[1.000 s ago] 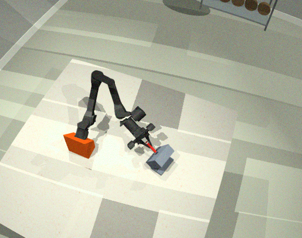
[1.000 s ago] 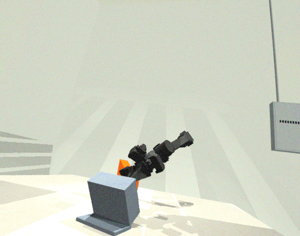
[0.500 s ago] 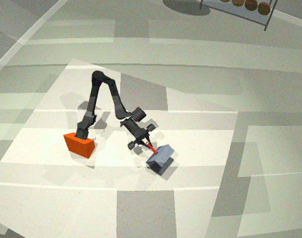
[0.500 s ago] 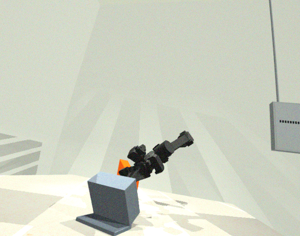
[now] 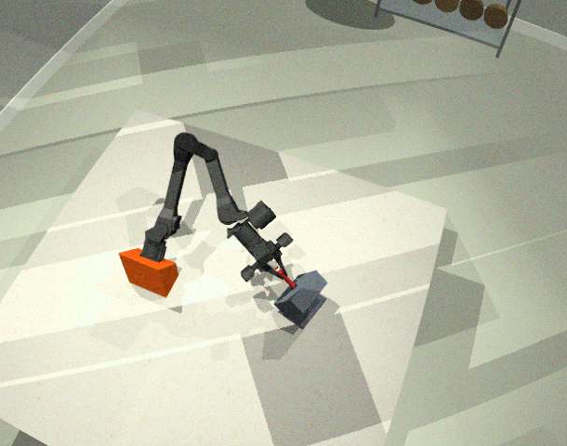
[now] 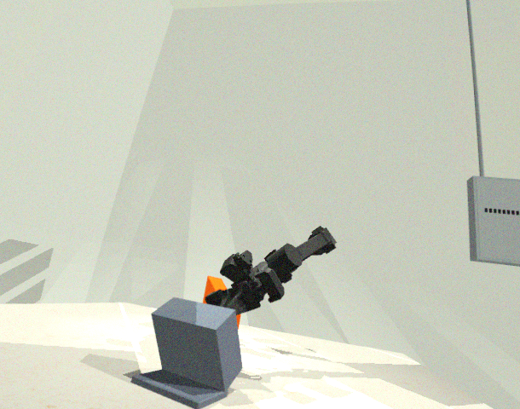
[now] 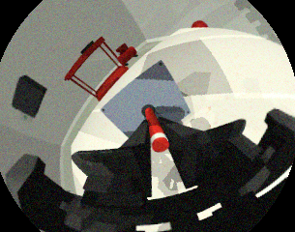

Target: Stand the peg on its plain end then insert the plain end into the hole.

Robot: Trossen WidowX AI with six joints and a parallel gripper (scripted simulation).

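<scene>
The red peg (image 5: 288,281) (image 7: 151,119) slants down to the sloped blue-grey panel (image 5: 300,298) (image 6: 187,348) (image 7: 128,108). My gripper (image 5: 281,274) (image 7: 153,122) is shut on the peg, between its white band and its plain end. The banded end points back toward the wrist camera. In the wrist view the plain end meets the dark rim of the hole (image 7: 145,106); whether it is inside, and how far, I cannot tell. In the exterior view the panel hides the peg and the hole.
The orange base block (image 5: 147,277) (image 6: 214,285) carries the arm, behind the panel as the exterior camera sees it. The panel's foot plate (image 6: 181,389) lies on the table (image 5: 178,393). A rack and a wall box stand far off.
</scene>
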